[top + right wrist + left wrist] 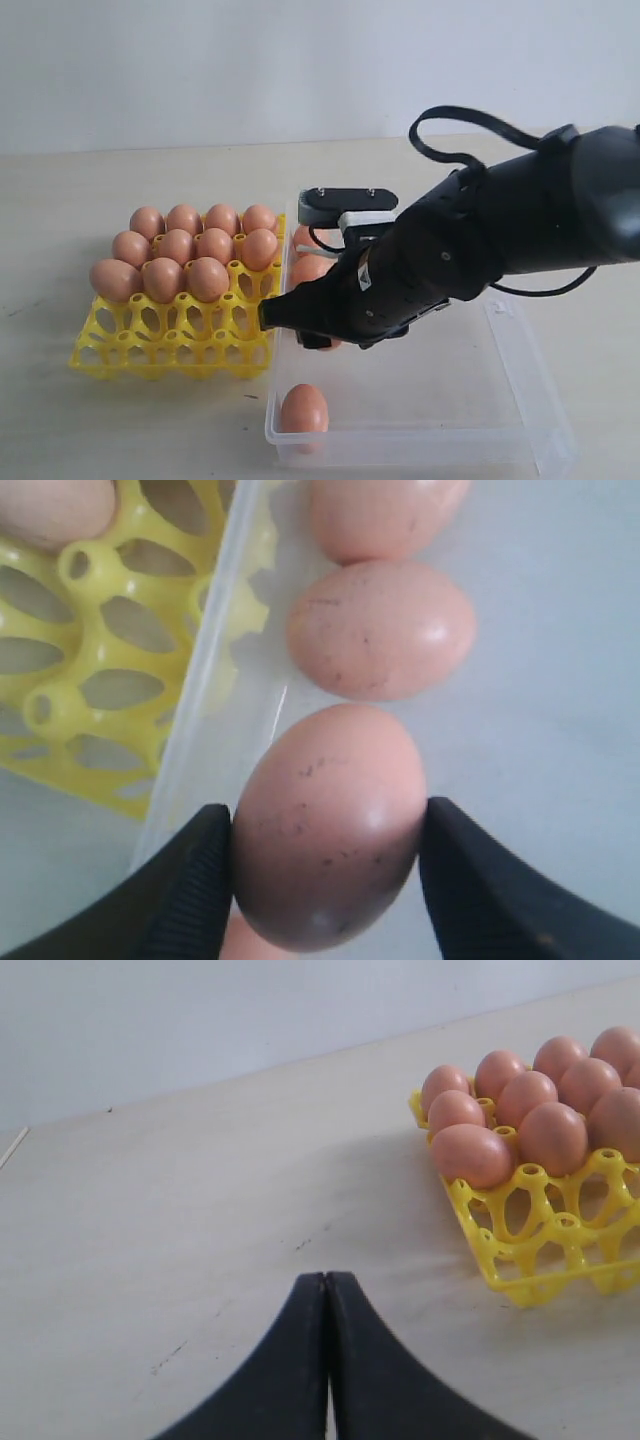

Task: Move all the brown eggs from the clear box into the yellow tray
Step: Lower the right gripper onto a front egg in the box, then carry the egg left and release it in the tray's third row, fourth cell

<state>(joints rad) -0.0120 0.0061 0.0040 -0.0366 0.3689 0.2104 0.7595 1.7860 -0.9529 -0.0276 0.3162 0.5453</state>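
Held egg (325,825): nearest my right wrist camera, pinched across its middle by the right gripper (325,855). One black finger (190,880) presses each flank.
Right gripper state: clamped on the held egg, with the jaws standing wide because the egg fills them.
Egg's place: inside the box (500,400), hard by the wall facing the tray (100,358). In the exterior view that is the box's 9 o'clock side, hidden under my arm.
Lifted or not: I cannot tell whether it is clear of the box floor.
Handling: I judge it light and rigid, with a brittle shell. It is smooth and rounded, so it could squirt out from between the fingers. A gentle squeeze across the widest girth looks like the right hold, and I add no more force.
Neighbours: two more eggs (380,630) lie along the same wall, the nearer one just beside the held egg.
Lone egg (304,410): at the box's 7 o'clock corner, well apart from the gripper.
Tray: sits at 9 o'clock of the box, just beside it. Eleven eggs fill its 12 o'clock rows, and the cups toward 6 o'clock are open.
Next move: I expect a straight lift over the wall, then a short carry toward 9 o'clock to the nearest open cup.
Left gripper (326,1300): fingers together on nothing, over bare table (150,1260).
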